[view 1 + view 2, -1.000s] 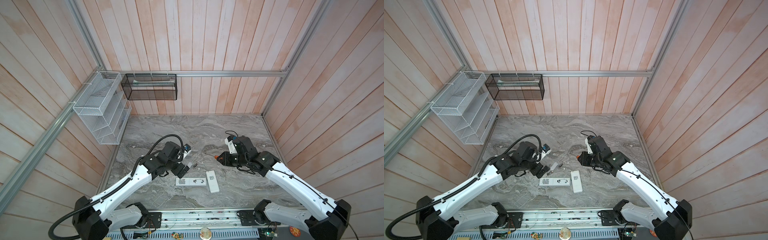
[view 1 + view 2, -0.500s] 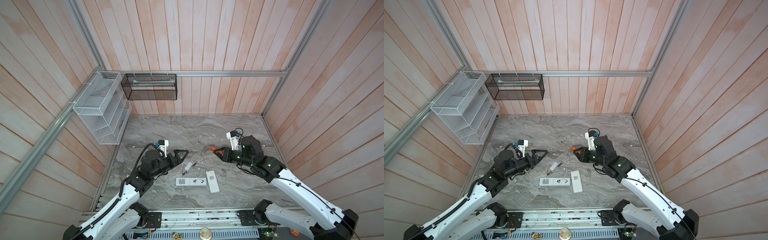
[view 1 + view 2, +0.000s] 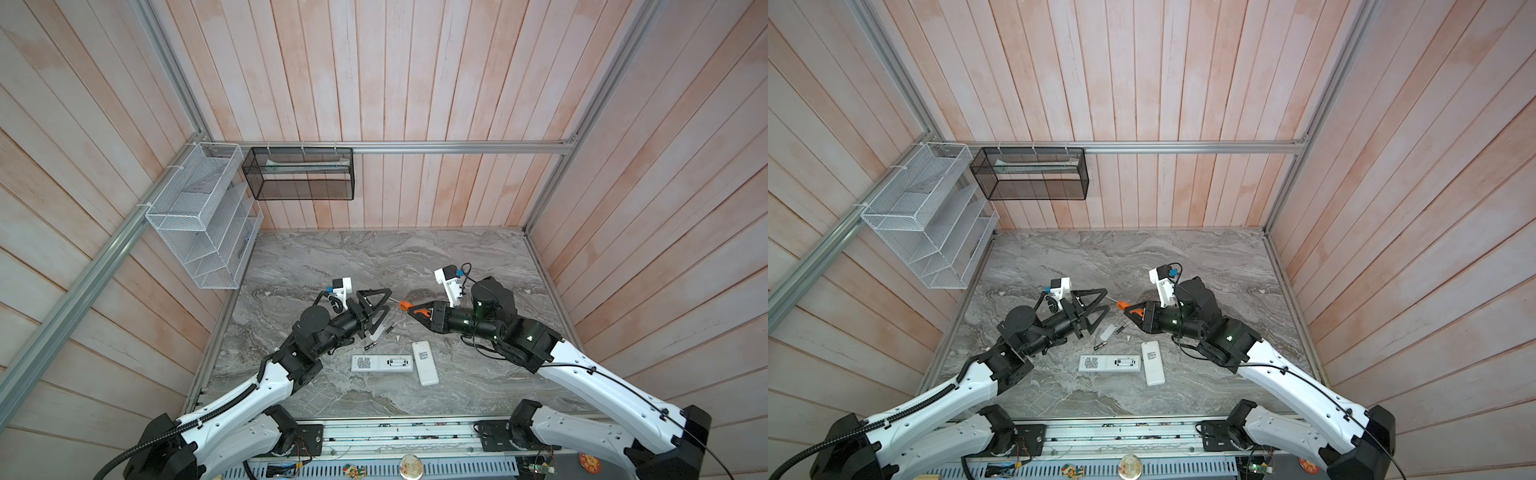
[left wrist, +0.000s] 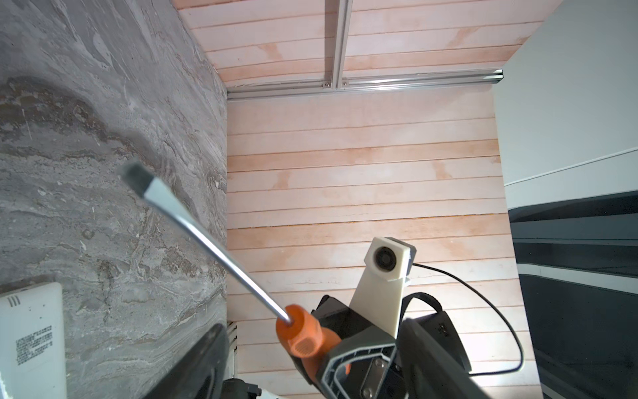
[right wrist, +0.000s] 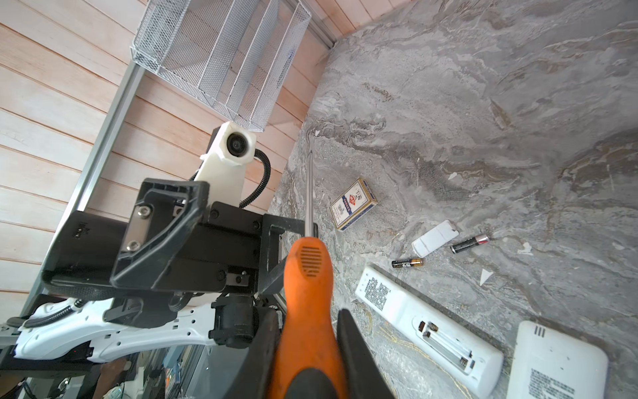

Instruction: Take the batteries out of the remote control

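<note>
- Job half done: the open remote (image 5: pixel 404 311) lies back-up on the grey tabletop (image 3: pixel 374 257), its battery bay bare but for the springs.
- Two batteries (image 5: pixel 407 263) lie loose near the open remote, on its side toward the back wall, with a white cover (image 5: pixel 435 238) just beside both, apparently set out of the way of the work.
- A second remote (image 5: pixel 556 362), with no open bay showing, sits just beside the open remote's bay end. Its cells are probably yet to come out.
- Above the tabletop, beyond the batteries from the open remote, the right gripper (image 3: pixel 409 309) has its fingers (image 5: pixel 359 355) clamped narrow on the orange handle of a screwdriver (image 5: pixel 307 293). The tool looks held ready for prying the next cover.
- The left gripper (image 3: pixel 387 300) faces it, fingers (image 5: pixel 158 228) spread wide and holding nothing. The shaft runs close by them, but whether it touches cannot be told.
- A small printed box (image 5: pixel 353 203) lies farther from the open remote than the cover does.
</note>
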